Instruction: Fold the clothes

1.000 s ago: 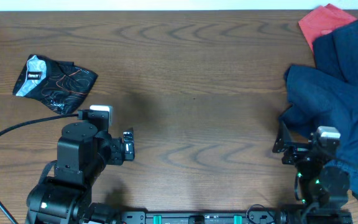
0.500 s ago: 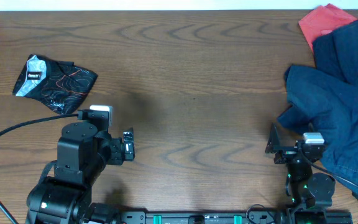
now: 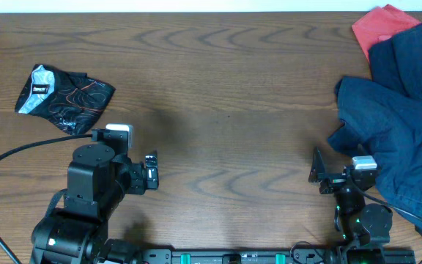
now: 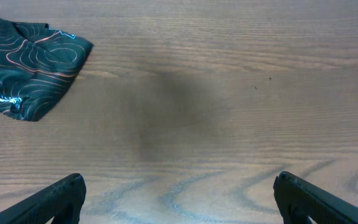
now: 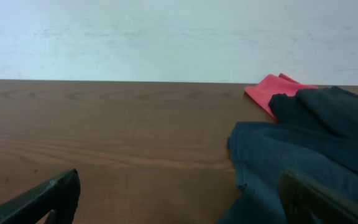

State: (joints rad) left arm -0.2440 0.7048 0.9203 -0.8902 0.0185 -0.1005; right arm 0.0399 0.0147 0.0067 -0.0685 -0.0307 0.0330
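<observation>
The black jersey (image 3: pixel 64 97) with orange-white contour lines lies folded into a small bundle at the far left of the table, its light lining showing at its left end. It also shows at the upper left of the left wrist view (image 4: pixel 33 62). My left gripper (image 3: pixel 150 173) is open and empty near the front left, to the right of and nearer than the jersey; its fingers (image 4: pixel 179 190) stand wide apart over bare wood. My right gripper (image 3: pixel 319 173) is open and empty at the front right, its fingers (image 5: pixel 179 190) wide apart.
A dark navy fabric pile (image 3: pixel 398 125) covers the right side, just right of my right gripper, and shows in the right wrist view (image 5: pixel 303 140). A red cloth (image 3: pixel 382 25) pokes out behind it at the back right (image 5: pixel 271 91). A black cable (image 3: pixel 6 160) loops at the left.
My right arm has drawn left and slightly back, away from the navy pile's edge. The left arm and the jersey have not moved.
</observation>
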